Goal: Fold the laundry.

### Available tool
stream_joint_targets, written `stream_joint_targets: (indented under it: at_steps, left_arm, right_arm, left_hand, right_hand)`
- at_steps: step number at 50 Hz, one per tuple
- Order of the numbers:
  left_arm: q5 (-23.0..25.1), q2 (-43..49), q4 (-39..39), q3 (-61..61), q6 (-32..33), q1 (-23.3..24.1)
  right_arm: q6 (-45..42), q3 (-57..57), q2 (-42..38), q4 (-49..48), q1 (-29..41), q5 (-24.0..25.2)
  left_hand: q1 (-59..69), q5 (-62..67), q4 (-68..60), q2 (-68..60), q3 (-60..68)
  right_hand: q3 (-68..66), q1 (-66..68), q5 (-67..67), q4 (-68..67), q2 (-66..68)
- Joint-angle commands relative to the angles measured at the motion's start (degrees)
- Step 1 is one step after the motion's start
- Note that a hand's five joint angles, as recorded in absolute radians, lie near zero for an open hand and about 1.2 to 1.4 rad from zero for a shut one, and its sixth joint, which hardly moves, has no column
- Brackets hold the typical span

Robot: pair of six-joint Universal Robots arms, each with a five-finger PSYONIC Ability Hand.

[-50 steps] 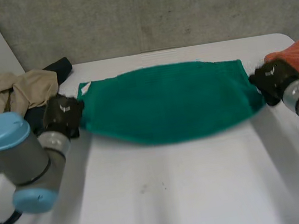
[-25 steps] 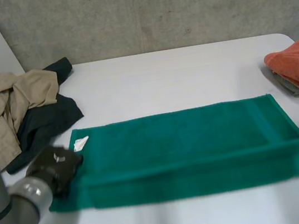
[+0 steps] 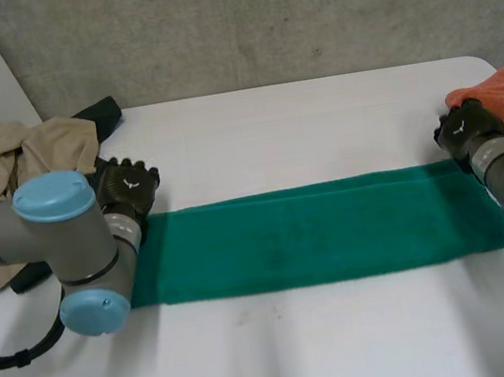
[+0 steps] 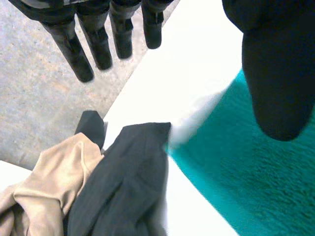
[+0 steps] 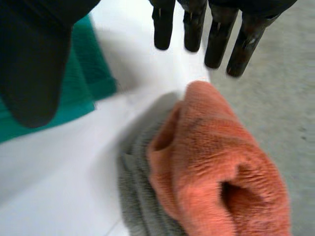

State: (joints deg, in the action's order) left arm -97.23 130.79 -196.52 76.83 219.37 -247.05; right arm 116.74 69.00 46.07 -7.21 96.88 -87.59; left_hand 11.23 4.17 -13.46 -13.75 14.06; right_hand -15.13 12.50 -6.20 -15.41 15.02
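So the green towel point(image 3: 316, 233) is lying flat on the white table point(image 3: 305, 351) as a long narrow strip. Its long axis runs straight across from my left hand point(image 3: 128, 186) to my right hand point(image 3: 464, 128). Each hand sits just by the far corner at its own end, fingers straight and spread, gripping nothing. I'd guess the next fold goes end to end, and neither hand is nearer.

Half a second ago the towel lay wider, only partly doubled, with my hands at the near corners. The orange towel point(image 3: 503, 89) is right beside my right hand. The beige garment point(image 3: 28, 151) and dark garment point(image 4: 123, 187) are by my left.
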Motion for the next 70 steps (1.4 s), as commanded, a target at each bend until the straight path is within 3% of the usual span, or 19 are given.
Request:
stream_joint_targets:
  at_steps: [1,5,9,13,21,28,32,46,50,53,61,70]
  left_arm:
    - [0.0,-1.5,-0.1,-2.2,-0.7,0.9]
    - [0.1,-7.4,-0.3,1.5,-0.9,0.8]
    - [0.4,-12.9,-0.6,7.2,-1.0,0.8]
    - [0.6,-17.9,-0.8,13.3,-1.2,0.7]
    - [4.7,-24.6,-1.1,23.3,-5.9,1.0]
    - [6.0,-25.8,-1.2,26.2,-9.8,1.6]
    - [6.1,-25.3,-1.2,26.2,-10.2,1.8]
    - [6.1,-25.0,-1.2,26.2,-10.3,1.6]
    - [6.1,-25.0,-1.3,26.3,-10.3,1.7]
    - [6.1,-25.0,-1.3,26.3,-10.3,1.7]
    - [6.1,-25.4,-1.2,26.4,-10.2,1.7]
    - [6.0,-26.6,-1.1,27.0,-10.2,1.2]
  right_arm:
    - [7.4,-0.7,2.7,-6.9,0.7,-2.7]
    - [14.4,3.1,9.6,-7.0,0.2,-0.4]
    - [23.4,10.2,17.9,-6.5,-3.3,6.9]
    - [26.9,15.6,24.9,-1.1,-8.5,14.7]
    - [26.0,23.5,29.8,13.7,-19.1,25.0]
    - [19.7,31.1,29.1,14.3,-23.5,32.3]
    - [16.3,33.1,26.2,12.8,-24.8,34.7]
    - [15.7,33.5,18.9,4.5,-25.0,35.0]
    - [15.8,33.0,17.4,2.8,-24.7,34.9]
    - [15.2,32.3,16.2,2.6,-24.8,34.6]
    - [15.6,31.0,16.5,2.1,-25.7,34.2]
    - [10.5,27.8,21.3,-0.5,-36.5,25.5]
  left_hand:
    - [-1.2,-4.2,3.5,3.8,-4.1]
    - [-1.2,-4.2,3.5,3.8,-4.1]
    - [-1.2,-4.2,3.5,3.8,-4.1]
    - [-1.2,-4.2,3.5,3.8,-4.1]
    - [-1.2,-4.2,3.5,3.8,-4.1]
    - [-1.2,-4.2,3.5,3.8,-4.1]
    - [-1.2,-4.2,3.5,3.8,-4.1]
    - [-1.2,-4.2,3.5,3.8,-4.1]
    - [-1.2,-4.2,3.5,3.8,-4.1]
    - [-1.2,-4.2,3.5,3.8,-4.1]
    - [-1.2,-4.2,3.5,3.8,-4.1]
    - [-1.2,-4.2,3.5,3.8,-4.1]
  right_hand:
    - [5.1,-2.5,6.2,5.4,-5.0]
    - [5.1,-2.5,6.2,5.4,-5.0]
    - [5.1,-2.5,6.2,5.4,-5.0]
    - [5.1,-2.5,6.2,5.4,-5.0]
    - [3.1,-0.4,4.1,3.3,-2.9]
    - [-12.9,15.6,-11.9,-12.6,13.0]
    - [-12.9,15.6,-11.9,-12.7,13.1]
    - [-18.8,21.5,-17.8,-18.5,18.9]
    - [-31.9,34.6,-30.9,-31.6,32.0]
    - [-64.7,67.4,-63.7,-64.5,64.9]
    - [-64.9,67.5,-63.8,-64.6,65.0]
    - [-64.9,67.5,-63.8,-64.6,65.0]
